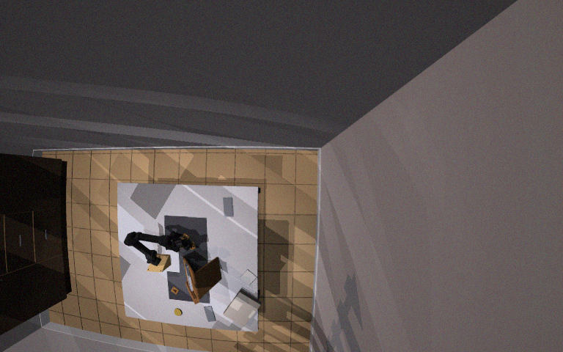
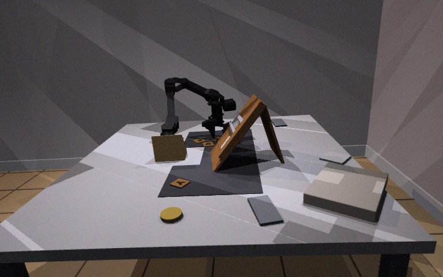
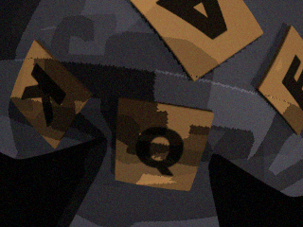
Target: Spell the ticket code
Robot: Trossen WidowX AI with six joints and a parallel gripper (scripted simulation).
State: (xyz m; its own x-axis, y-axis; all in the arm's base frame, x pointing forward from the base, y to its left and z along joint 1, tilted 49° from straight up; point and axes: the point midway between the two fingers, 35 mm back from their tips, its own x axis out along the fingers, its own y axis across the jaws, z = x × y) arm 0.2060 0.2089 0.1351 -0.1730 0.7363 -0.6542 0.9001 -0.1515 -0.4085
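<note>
Positioned gripper over Q tile, jaws apart, clamped on nothing. Noted Y tile flat on dark mat's near end.

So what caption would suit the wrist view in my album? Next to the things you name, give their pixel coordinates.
The open hand point(image 3: 159, 153) above the Q tile point(image 3: 163, 142), K tile point(image 3: 49, 92) to its left.

A white counter carries a dark mat.
</note>
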